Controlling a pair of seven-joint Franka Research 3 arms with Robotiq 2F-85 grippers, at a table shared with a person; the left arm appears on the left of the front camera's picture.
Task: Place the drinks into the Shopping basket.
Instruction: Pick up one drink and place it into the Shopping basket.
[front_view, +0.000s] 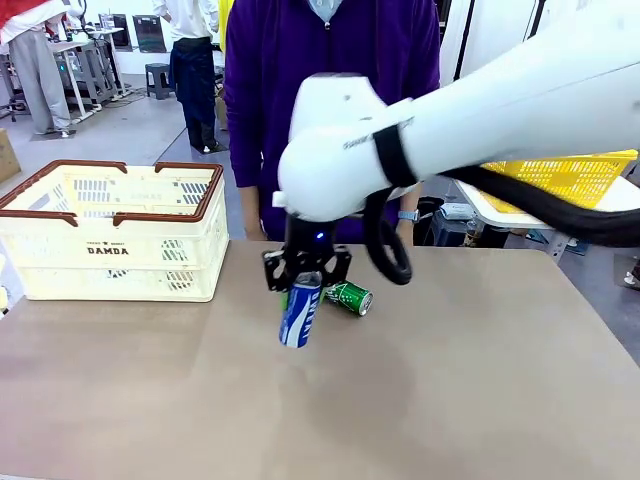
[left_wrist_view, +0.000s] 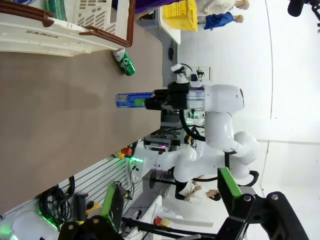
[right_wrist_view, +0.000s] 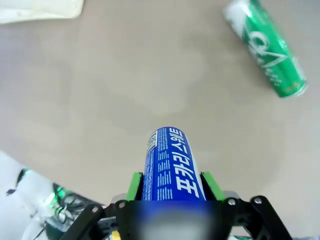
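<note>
Brown bench (front_view: 480, 380): right fingers (front_view: 305, 281) clamp a slim blue drink can (front_view: 300, 316) aloft, a green can (front_view: 349, 298) lying beside it. Neither is yet in the cream slotted Shopping basket (front_view: 60, 242) at the far-left corner. Left fingers (left_wrist_view: 170, 182) gape wide, empty.

Showing a blue drink can (front_view: 300, 312) in smooth, glossy printed metal, catching a pale streak of light along its side. Showing a green drink can (front_view: 349, 297) in the same shiny printed metal, with 1 bare silver end. Showing a table (front_view: 480, 380) with a smooth, matt grey-brown top, giving back only a dull sheen. Showing the Shopping basket (front_view: 115, 250) in cream moulded plastic, slightly glossy, with a dark brown plastic rim. Showing the right gripper (front_view: 305, 283) in matt black, with 2 green pads (right_wrist_view: 134, 184) looking rubbery, and a right arm (front_view: 500, 110) in glossy white casing. Showing soft, matt purple cloth on a person's top (front_view: 330, 40).
</note>
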